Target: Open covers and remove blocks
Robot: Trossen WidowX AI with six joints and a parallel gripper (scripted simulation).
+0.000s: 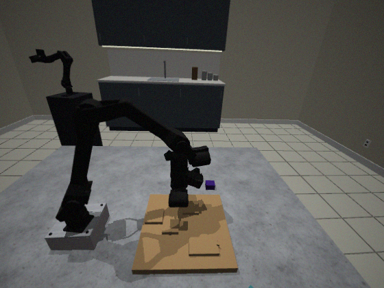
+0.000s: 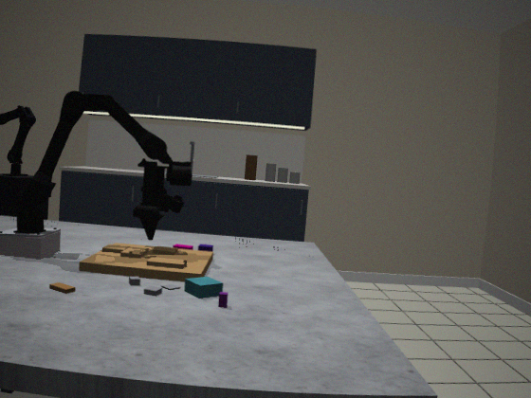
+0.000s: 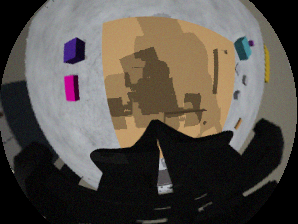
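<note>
The tan puzzle board (image 1: 182, 265) (image 2: 137, 272) (image 3: 116, 42) lies flat, much of it in the arm's shadow. A large flat cover (image 1: 204, 247) (image 2: 166, 262) is at its front right, with a small knob. A smaller cover (image 1: 154, 217) is near the left edge; other raised pieces are in shadow, and I cannot tell how far they or their wells are open. A purple block (image 1: 210, 184) (image 2: 206, 247) (image 3: 74, 50) and a magenta block (image 2: 183, 246) (image 3: 72, 88) lie on the table beyond the board. My gripper (image 2: 150, 238) (image 3: 154, 123) is shut and empty, above the board.
On the near side lie a teal box (image 2: 203, 288) (image 3: 243, 48), a small upright purple piece (image 2: 223, 299) (image 3: 251, 43), an orange piece (image 2: 62, 287) (image 3: 238, 123) and several grey pieces, including one (image 2: 153, 291). The arm's base block (image 1: 72, 242) stands left of the board.
</note>
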